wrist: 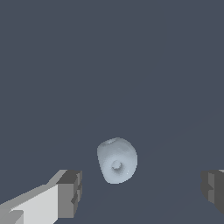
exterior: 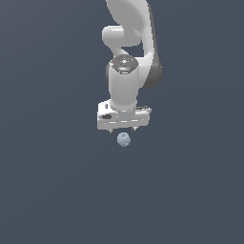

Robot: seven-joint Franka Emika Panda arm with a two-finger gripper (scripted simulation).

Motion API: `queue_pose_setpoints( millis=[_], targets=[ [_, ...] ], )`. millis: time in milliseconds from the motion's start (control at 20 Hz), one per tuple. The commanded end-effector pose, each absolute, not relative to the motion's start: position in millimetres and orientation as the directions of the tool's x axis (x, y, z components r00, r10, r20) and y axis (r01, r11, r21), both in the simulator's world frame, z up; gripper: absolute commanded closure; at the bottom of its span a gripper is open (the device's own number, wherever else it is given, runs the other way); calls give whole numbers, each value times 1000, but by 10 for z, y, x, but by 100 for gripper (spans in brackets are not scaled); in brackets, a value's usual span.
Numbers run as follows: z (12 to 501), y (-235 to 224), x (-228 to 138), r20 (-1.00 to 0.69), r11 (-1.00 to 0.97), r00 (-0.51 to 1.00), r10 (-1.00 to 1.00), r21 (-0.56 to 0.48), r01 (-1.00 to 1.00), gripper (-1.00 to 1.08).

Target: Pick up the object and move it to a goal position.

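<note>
Pale blue-grey, faintly mottled: one ball (exterior: 123, 139), the only loose thing in either view. One arm (exterior: 128, 52), white with dark grey at the joint, reaching down from the upper edge of the exterior view. One gripper (exterior: 123, 129) at its end, white-bodied, pointing straight down. Two fingers (wrist: 70, 193), dark grey pads on each, both visible in the wrist view.

Ball just below the gripper in the exterior view, roughly under its middle, narrower than the gripper body. Cannot tell from that view whether touching the fingertips or a little apart from them. In the wrist view (wrist: 116, 160), ball between the two pads but nearer one of them, clear gaps on both sides, no contact with either. Small dimple on the face turned toward the wrist camera.

Gripper (wrist: 142, 188) spread wide, well beyond the ball's width, pinching nothing.

Uniform dark slate surface (exterior: 47, 190) all around the ball, flat and featureless, running to every border of both views. No edge, rim or wall of that surface visible anywhere. Wide open room around the ball on every side, toward the exterior view's left and right alike and below it; only the gripper and arm occupying the space above it.
</note>
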State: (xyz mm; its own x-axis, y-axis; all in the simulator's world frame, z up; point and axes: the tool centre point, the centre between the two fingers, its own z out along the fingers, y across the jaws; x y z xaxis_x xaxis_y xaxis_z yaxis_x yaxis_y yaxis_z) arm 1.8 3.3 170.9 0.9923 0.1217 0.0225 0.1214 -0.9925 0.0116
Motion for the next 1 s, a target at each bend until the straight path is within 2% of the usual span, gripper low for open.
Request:
queue_pose_setpoints(
  millis=[0, 500, 950],
  targets=[
    [1606, 31, -17, 19, -987, 987, 162, 12, 162, -92],
    [1117, 38, -218, 4, -932, 932, 362, 6, 362, -92],
    [929, 46, -313, 0, -899, 899, 439, 0, 439, -92]
  ],
)
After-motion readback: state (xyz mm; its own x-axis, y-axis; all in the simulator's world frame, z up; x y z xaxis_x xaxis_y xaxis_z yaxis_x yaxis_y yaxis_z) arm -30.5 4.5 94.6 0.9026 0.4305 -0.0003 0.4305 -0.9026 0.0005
